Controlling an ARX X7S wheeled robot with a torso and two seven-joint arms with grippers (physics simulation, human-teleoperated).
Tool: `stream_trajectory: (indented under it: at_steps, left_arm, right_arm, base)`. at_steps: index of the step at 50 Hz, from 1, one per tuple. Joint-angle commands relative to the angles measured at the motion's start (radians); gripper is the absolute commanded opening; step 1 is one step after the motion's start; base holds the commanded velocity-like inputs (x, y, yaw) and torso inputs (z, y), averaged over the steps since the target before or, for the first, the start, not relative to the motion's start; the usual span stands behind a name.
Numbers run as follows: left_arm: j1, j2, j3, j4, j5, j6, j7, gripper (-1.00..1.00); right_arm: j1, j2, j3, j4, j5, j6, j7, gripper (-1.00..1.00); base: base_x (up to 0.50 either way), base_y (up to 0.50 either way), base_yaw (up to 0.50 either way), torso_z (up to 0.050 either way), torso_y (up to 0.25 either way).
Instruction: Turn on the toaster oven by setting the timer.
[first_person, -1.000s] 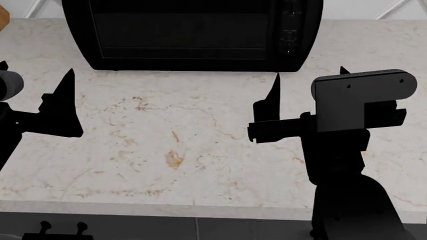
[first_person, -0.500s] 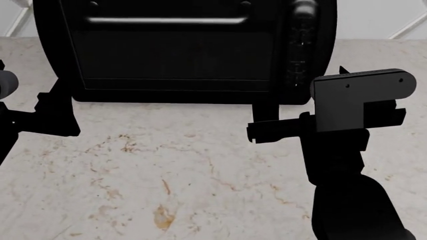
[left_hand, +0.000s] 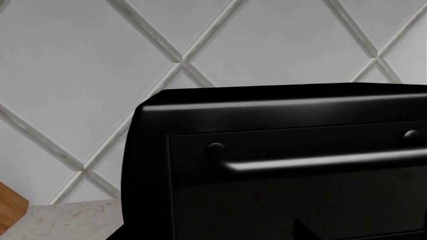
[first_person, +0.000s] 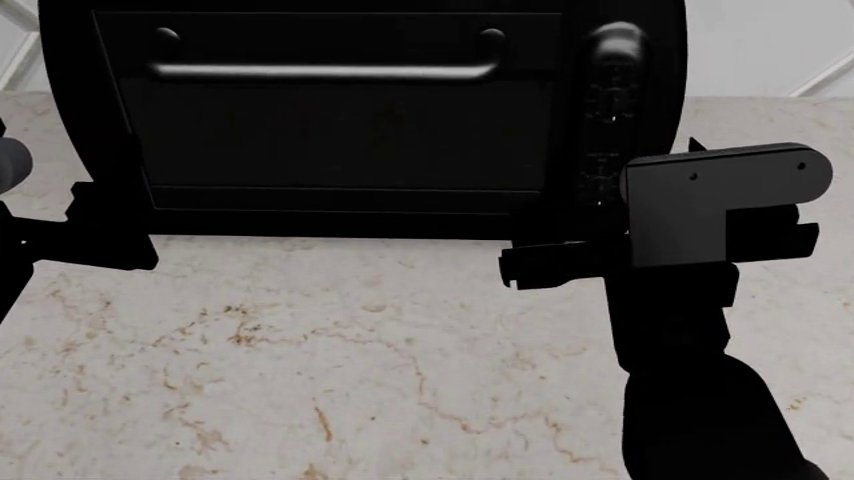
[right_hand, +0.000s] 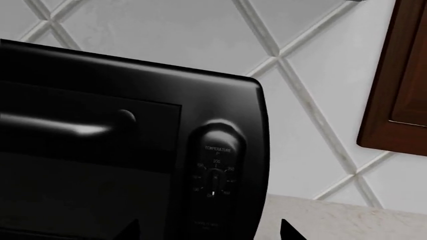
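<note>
**Close to the oven, but the timer knob is hard to find**

The oven (first_person: 360, 120) sits at the back of the counter (first_person: 334, 350), against the tiled wall (left_hand: 100, 60). Both arms hang in front of it and touch nothing.

The right gripper (first_person: 554, 262) is near the knobs (first_person: 607, 100) on the oven's right side. Its jaws look a little apart and hold nothing. The left gripper (first_person: 114, 235) is by the oven's left bottom corner. I cannot tell how far its jaws are open, because they melt into the dark oven.

What could go wrong? The top knob (right_hand: 215, 177) says "temperature". The gripper might turn that one by mistake, and then the timer would not start. It might also bump the handle (first_person: 320, 70) or push the oven back.

The lower knobs are cut off in the right wrist view. In the head view they are too dark to read, so I cannot tell which is the timer.
</note>
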Motion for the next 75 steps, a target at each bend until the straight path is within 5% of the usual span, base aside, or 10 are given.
stream_trajectory:
  at_steps: [1,75]
  left_arm:
    - [0.002,-0.004,-0.002,0.003,-0.005,0.0,-0.004,1.0]
    - [0.013,-0.039,-0.017,0.019,-0.035,-0.003,-0.026,1.0]
  right_arm:
    - [-0.003,-0.007,-0.018,0.054,-0.042,-0.003,0.051,1.0]
    - [0.252,-0.117,-0.072,0.902,-0.1,-0.429,0.038,1.0]
  base:
    - [0.0,0.0,0.0,0.0,0.0]
    - [0.0,0.0,0.0,0.0,0.0]
